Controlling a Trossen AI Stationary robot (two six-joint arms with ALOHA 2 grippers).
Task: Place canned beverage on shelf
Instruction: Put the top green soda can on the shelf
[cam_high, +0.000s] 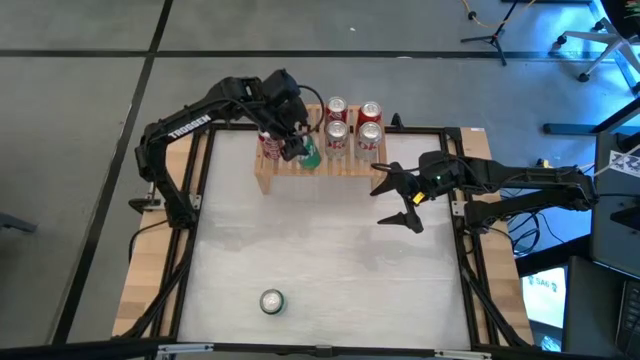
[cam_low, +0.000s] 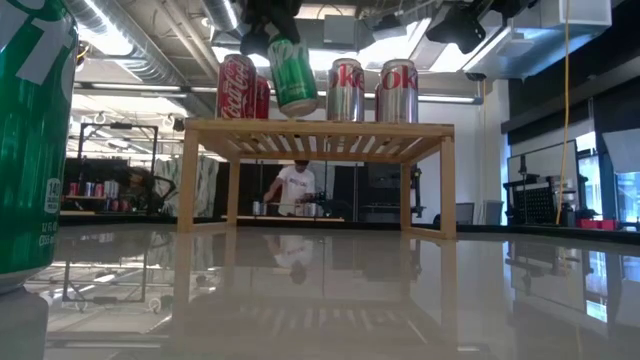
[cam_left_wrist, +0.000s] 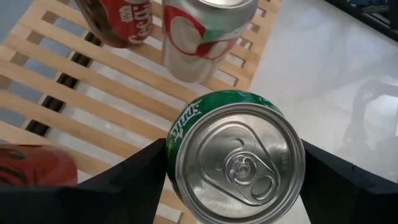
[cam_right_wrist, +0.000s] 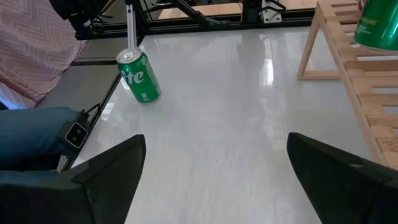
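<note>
My left gripper (cam_high: 297, 143) is shut on a green Sprite can (cam_left_wrist: 239, 162) over the left part of the light-wood shelf (cam_high: 320, 165) at the table's far edge. In the low view the can (cam_low: 292, 75) is tilted just above the slats. Red cola cans (cam_low: 237, 88) stand left of it. Silver diet cola cans (cam_low: 346, 90) stand on the right half of the shelf. My right gripper (cam_high: 400, 197) is open and empty, above the table right of the shelf. A second green can (cam_high: 272, 301) stands on the table near the front edge. My left gripper pinches the green can's side wall just below its top rim (cam_left_wrist: 177, 146) between its two fingers (cam_left_wrist: 134, 177), one on either side. The fingers come from above, pointing down. The can hangs below them, tilted, its bottom (cam_low: 300, 108) just above the shelf slats.
The shelf's slats (cam_left_wrist: 74, 93) are bare between the red cans and the silver cans. The second green can (cam_right_wrist: 140, 76) stands alone near the front edge. A seated person's leg (cam_right_wrist: 31, 134) shows beyond the table's edge. A person (cam_low: 295, 185) stands in the room behind.
</note>
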